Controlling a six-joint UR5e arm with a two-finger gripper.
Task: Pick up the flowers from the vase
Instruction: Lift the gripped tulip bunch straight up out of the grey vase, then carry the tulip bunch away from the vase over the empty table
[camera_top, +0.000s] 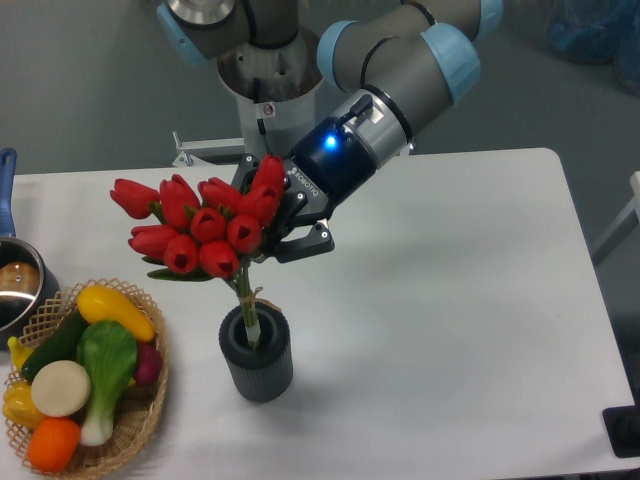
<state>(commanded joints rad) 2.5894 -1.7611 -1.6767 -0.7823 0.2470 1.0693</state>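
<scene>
A bunch of red tulip flowers (200, 225) is lifted above the dark grey ribbed vase (257, 355), which stands on the white table. Only the green stem ends (246, 303) still reach down into the vase's mouth. My gripper (272, 222) comes in from the upper right and is shut on the flowers at the right side of the bunch, its black fingers partly hidden behind the buds.
A wicker basket (130, 432) of colourful vegetables sits at the front left, close to the vase. A metal pot (18, 285) with a blue handle stands at the left edge. The arm's base (265, 95) rises behind the table.
</scene>
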